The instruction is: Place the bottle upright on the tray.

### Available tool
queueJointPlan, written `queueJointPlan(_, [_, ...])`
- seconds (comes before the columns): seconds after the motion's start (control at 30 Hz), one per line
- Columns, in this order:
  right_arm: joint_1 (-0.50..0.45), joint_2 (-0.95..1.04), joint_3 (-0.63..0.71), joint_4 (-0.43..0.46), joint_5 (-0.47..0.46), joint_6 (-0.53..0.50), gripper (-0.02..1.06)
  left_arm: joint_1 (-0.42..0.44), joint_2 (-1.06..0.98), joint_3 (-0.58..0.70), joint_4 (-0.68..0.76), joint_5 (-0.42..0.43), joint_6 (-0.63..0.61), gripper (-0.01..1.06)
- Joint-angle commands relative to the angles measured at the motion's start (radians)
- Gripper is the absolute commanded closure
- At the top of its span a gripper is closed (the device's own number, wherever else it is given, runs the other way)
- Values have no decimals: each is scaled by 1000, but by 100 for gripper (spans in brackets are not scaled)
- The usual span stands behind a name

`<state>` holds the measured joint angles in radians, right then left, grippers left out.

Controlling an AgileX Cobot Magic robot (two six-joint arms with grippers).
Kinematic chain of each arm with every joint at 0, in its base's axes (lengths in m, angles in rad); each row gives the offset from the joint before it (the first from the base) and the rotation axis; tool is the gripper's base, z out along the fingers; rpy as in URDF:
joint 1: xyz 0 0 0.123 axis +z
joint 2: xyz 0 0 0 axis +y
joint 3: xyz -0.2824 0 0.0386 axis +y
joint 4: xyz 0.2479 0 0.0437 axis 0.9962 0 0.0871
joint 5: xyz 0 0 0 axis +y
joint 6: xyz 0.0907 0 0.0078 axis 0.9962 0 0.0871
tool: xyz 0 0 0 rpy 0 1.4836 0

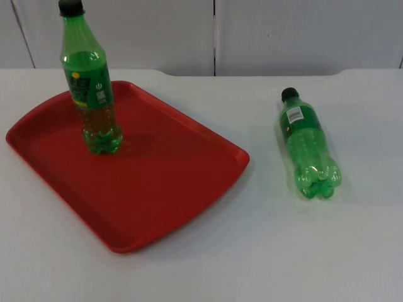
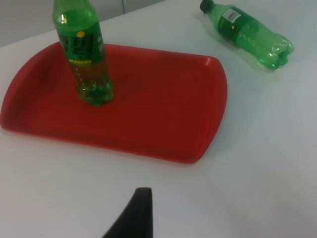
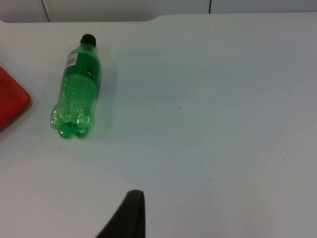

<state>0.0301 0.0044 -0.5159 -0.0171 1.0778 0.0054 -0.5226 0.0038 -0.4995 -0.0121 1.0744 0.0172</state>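
Note:
A green bottle [image 1: 306, 148] with a black cap lies on its side on the white table, to the right of the red tray [image 1: 170, 182], cap toward the wall. A second green bottle [image 1: 94, 100] stands upright on the tray's far left part. In the left wrist view the standing bottle [image 2: 84, 59], the tray [image 2: 163, 109] and the lying bottle [image 2: 246, 33] are all some way off from my left gripper [image 2: 138, 210]. My right gripper [image 3: 130, 213] hangs over bare table, well short of the lying bottle [image 3: 77, 89] and the tray's corner [image 3: 10, 104]. Neither gripper touches anything.
The grey partition wall [image 1: 283, 34] closes the table at the back. White table top [image 1: 296, 251] spreads in front of and to the right of the tray.

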Motion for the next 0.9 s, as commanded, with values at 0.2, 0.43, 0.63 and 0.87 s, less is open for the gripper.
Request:
queueJointPlan(0.2, [3,-4,2,2,1,2,-1,-7,-4,5,2,0,1,0])
queueJointPlan(0.43, [3,-4,2,2,1,2,-1,-7,-4,5,2,0,1,0])
queueJointPlan(0.63, [3,-4,-2,1,-3,2,-1,-7,-4,5,2,0,1,0])
queueJointPlan(0.87, [3,105,-49,1,-47,2,-1,-7,-4,5,2,0,1,0])
